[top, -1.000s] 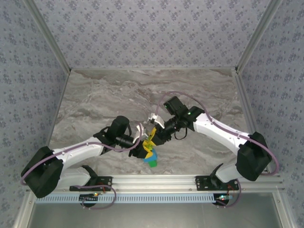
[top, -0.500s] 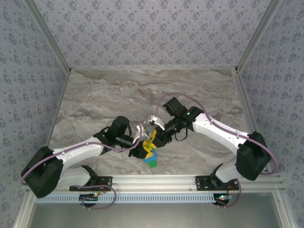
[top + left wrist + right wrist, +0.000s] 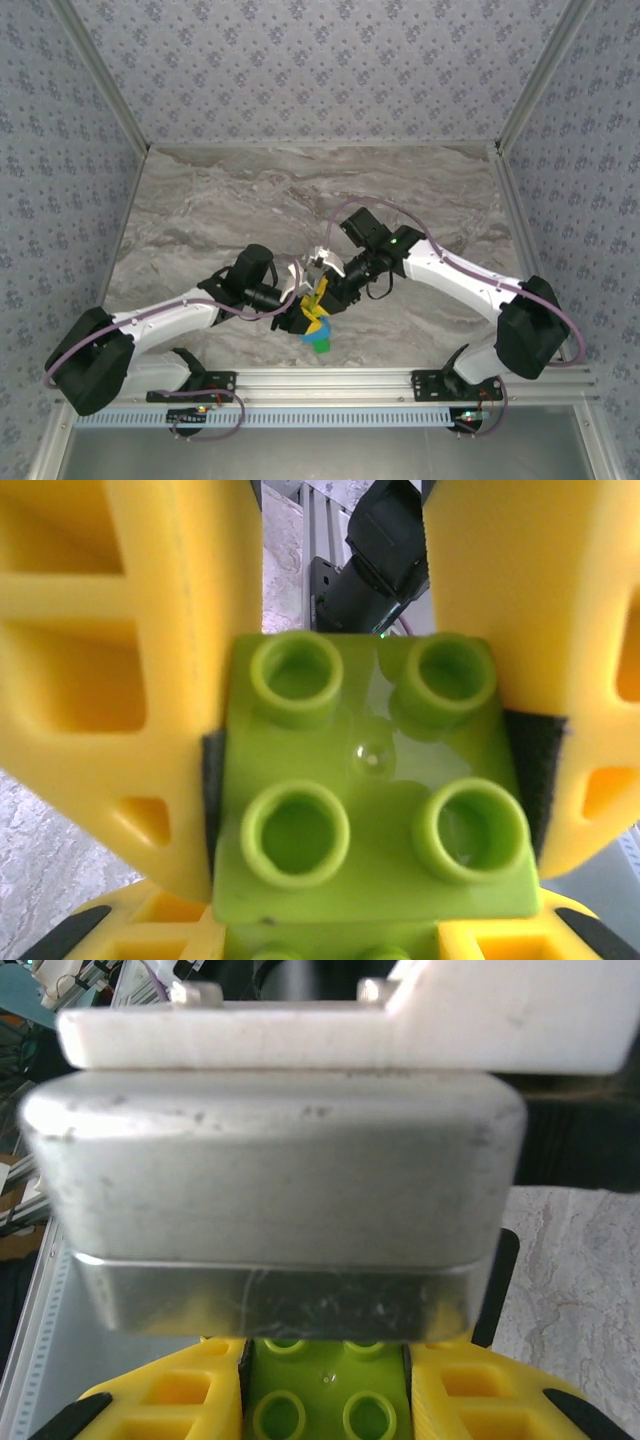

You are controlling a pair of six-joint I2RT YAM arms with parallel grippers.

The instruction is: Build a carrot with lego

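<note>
The carrot point(image 3: 318, 335), a short stack with blue and dark green bricks showing, hangs above the table's near middle with my left gripper point(image 3: 303, 320) shut on it. In the left wrist view that gripper point(image 3: 320, 948) clamps a lime-green piece at the bottom edge. Just beyond it, my right gripper's yellow fingers point(image 3: 150, 680) press on both sides of a lime-green lego brick point(image 3: 370, 810) with its four studs up. The right gripper point(image 3: 325, 1400) is shut on this brick point(image 3: 325, 1390) and meets the left one tip to tip point(image 3: 322, 293).
The grey marble table point(image 3: 230, 200) lies under both arms. An aluminium rail point(image 3: 330, 380) runs along the near edge, and patterned walls stand on three sides. The left wrist's silver camera block point(image 3: 270, 1170) sits very close ahead in the right wrist view.
The right arm has shifted slightly left and toward the near edge, closing on the left gripper. The left arm and its stack have barely moved.
</note>
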